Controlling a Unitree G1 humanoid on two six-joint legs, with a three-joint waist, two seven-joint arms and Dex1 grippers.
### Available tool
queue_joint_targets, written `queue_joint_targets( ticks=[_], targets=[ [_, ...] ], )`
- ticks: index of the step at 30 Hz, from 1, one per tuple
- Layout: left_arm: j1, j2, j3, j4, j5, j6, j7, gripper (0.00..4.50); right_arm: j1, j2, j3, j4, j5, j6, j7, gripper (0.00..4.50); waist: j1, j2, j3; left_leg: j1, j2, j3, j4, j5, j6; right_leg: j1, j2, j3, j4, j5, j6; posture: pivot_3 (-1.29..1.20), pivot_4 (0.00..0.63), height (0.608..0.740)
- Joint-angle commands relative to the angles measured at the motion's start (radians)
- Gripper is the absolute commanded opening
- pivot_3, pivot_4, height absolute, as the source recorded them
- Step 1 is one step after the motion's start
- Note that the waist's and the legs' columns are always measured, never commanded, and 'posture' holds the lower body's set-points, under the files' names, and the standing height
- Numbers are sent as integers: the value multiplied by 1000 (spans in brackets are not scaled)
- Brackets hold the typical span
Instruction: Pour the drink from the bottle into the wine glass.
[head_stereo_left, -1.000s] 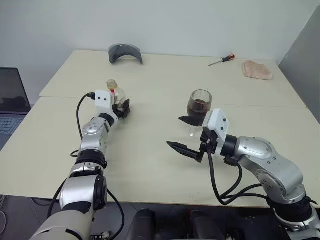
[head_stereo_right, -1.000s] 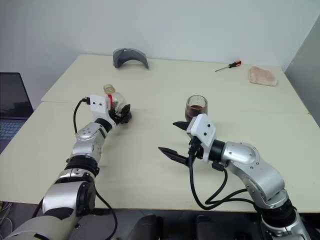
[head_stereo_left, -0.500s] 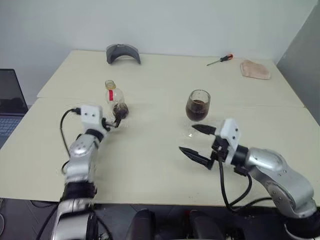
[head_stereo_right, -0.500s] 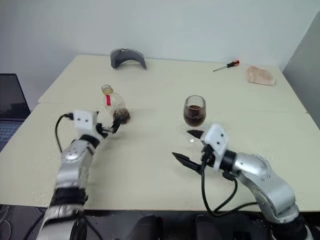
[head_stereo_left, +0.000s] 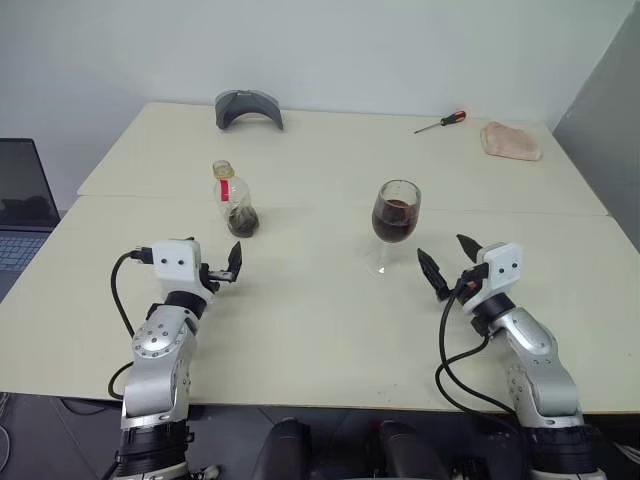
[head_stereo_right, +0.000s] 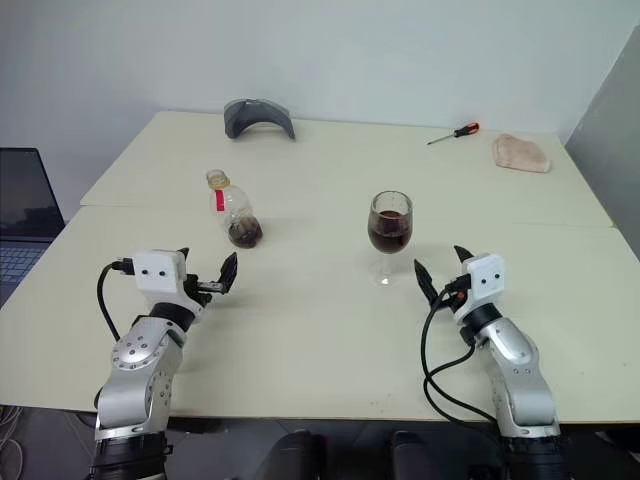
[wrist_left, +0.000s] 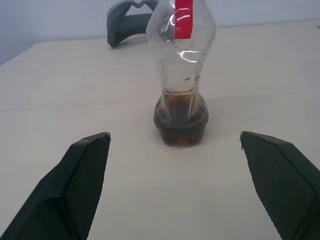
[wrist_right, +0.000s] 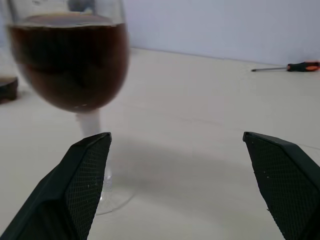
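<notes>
The bottle (head_stereo_left: 233, 199) stands upright on the table, clear plastic with a red neck label, and only a little dark drink (wrist_left: 180, 118) lies at its bottom. My left gripper (head_stereo_left: 222, 269) is open, drawn back from the bottle and pointing at it with a gap between. The wine glass (head_stereo_left: 396, 214) stands to the right of the bottle, its bowl largely filled with the dark drink (wrist_right: 70, 60). My right gripper (head_stereo_left: 450, 258) is open, near the table's front, just right of the glass's foot and not touching it.
A grey curved object (head_stereo_left: 248, 105) lies at the table's far edge. A red-handled screwdriver (head_stereo_left: 443, 121) and a pinkish cloth (head_stereo_left: 512, 140) lie at the far right. A laptop (head_stereo_left: 22, 205) sits off the table's left side. A seam (head_stereo_left: 320, 209) runs across the table.
My left gripper let go of the bottle, opened and drew back toward me. My right gripper swung right and lower, from in front of the glass to just right of its foot.
</notes>
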Motion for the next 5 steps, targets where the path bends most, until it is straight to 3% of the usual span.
queue_joint_targets(
  ticks=[1, 5],
  targets=[
    [-4, -4, 8, -45, -13, -27, 11, 4437, -49, 2, -38, 18, -14, -37, -34, 4500, 0, 0, 0, 0, 0, 0, 0, 0, 0, 0, 0, 0, 0, 0, 0, 0, 150, 740],
    [2, -5, 16, -43, -14, -50, 10, 4437, -67, -4, -37, 36, -22, -39, -32, 4500, 0, 0, 0, 0, 0, 0, 0, 0, 0, 0, 0, 0, 0, 0, 0, 0, 150, 740]
  ],
)
